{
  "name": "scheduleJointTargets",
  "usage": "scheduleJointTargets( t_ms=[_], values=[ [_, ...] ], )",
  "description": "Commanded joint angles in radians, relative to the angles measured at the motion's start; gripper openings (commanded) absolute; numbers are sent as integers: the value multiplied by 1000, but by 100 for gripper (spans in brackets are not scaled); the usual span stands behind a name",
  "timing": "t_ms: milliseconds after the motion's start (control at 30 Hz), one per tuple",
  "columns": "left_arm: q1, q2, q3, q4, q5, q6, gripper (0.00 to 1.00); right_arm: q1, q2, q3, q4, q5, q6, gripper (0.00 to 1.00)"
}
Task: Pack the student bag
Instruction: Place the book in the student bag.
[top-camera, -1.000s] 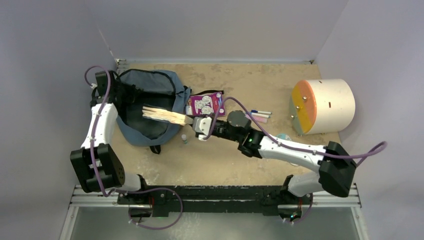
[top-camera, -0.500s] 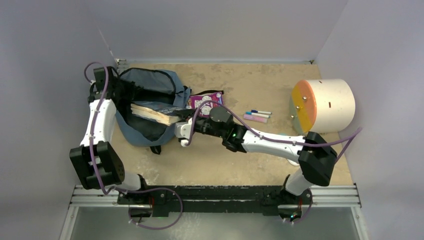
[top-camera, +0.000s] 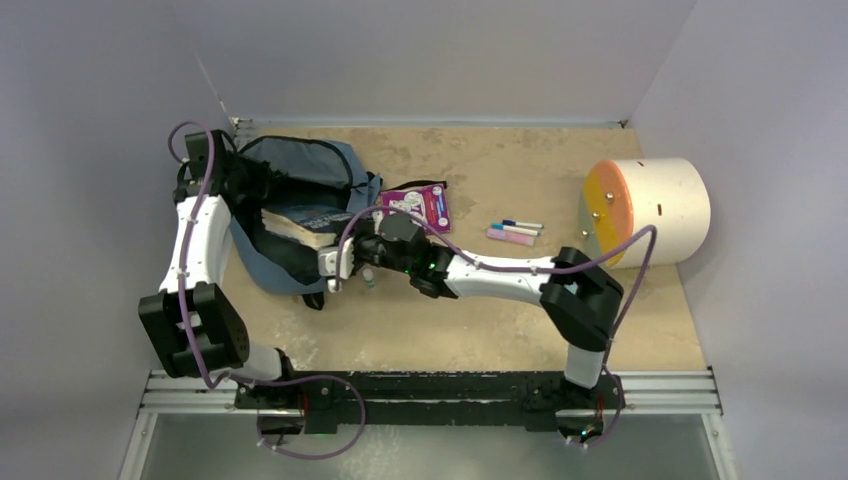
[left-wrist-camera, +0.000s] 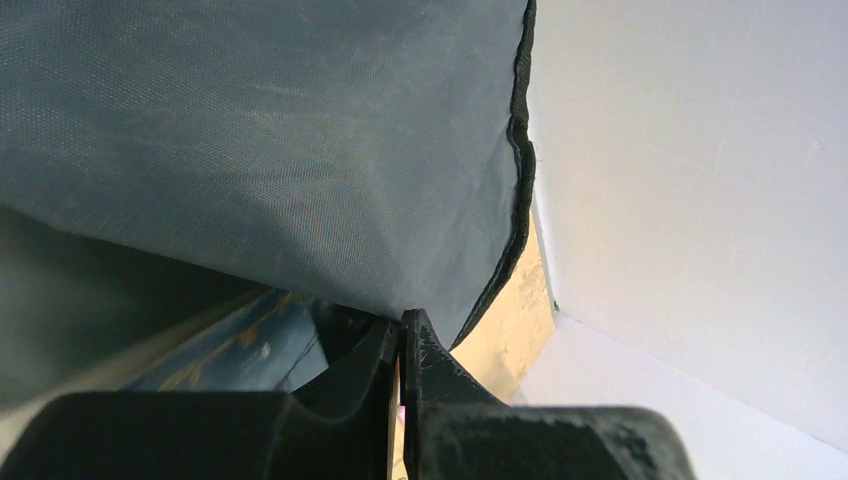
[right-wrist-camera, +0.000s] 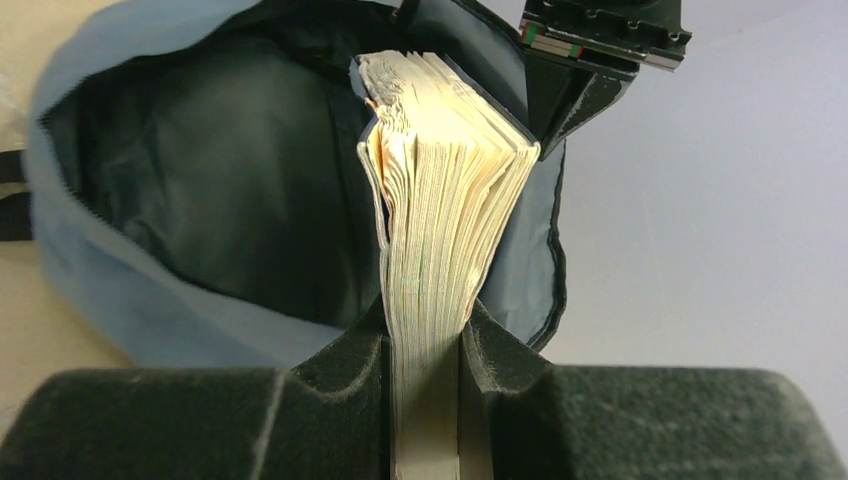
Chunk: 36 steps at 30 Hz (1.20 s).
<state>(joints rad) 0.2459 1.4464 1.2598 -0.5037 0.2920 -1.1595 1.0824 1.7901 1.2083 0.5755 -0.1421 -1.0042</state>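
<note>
The grey-blue student bag (top-camera: 335, 165) lies open at the table's far left. My left gripper (top-camera: 243, 180) is shut on the bag's upper flap (left-wrist-camera: 300, 150) and holds the opening up. My right gripper (top-camera: 333, 258) is shut on a thick paperback book (top-camera: 300, 222), whose far end is inside the bag's mouth. In the right wrist view the book's page edges (right-wrist-camera: 440, 210) stand between my fingers, pointing into the dark bag interior (right-wrist-camera: 220, 180); my left gripper (right-wrist-camera: 565, 105) shows beyond it.
A purple booklet (top-camera: 425, 205) lies right of the bag. Pens and a pink eraser (top-camera: 515, 231) lie mid-table. A small bottle (top-camera: 369, 278) stands by my right wrist. A white cylinder with an orange face (top-camera: 645, 212) sits at the right.
My right arm has moved left and carried the book further into the bag's opening. The left gripper has kept its hold on the flap.
</note>
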Motion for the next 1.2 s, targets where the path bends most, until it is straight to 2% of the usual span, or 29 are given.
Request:
scheduleJointTargets(
  t_ms=[0,267,500,767,1000,1167],
  values=[
    [6,-31,64,15,42,-25,0,12,43,141,227,107,-68,0],
    [6,-38,73,5,54,-31,0,13,218,278,239,228,-129,0],
    [6,-44,77,2,72,-35,0,31,422,459,281,480,-246,0],
    [6,-47,89,-9,89,-40,0,40,610,734,154,583,-264,0],
    [5,-51,84,-11,96,-38,0,39,816,975,110,651,-329,0],
    [4,-55,77,-13,94,-32,0,38,849,986,107,656,-282,0]
  ],
)
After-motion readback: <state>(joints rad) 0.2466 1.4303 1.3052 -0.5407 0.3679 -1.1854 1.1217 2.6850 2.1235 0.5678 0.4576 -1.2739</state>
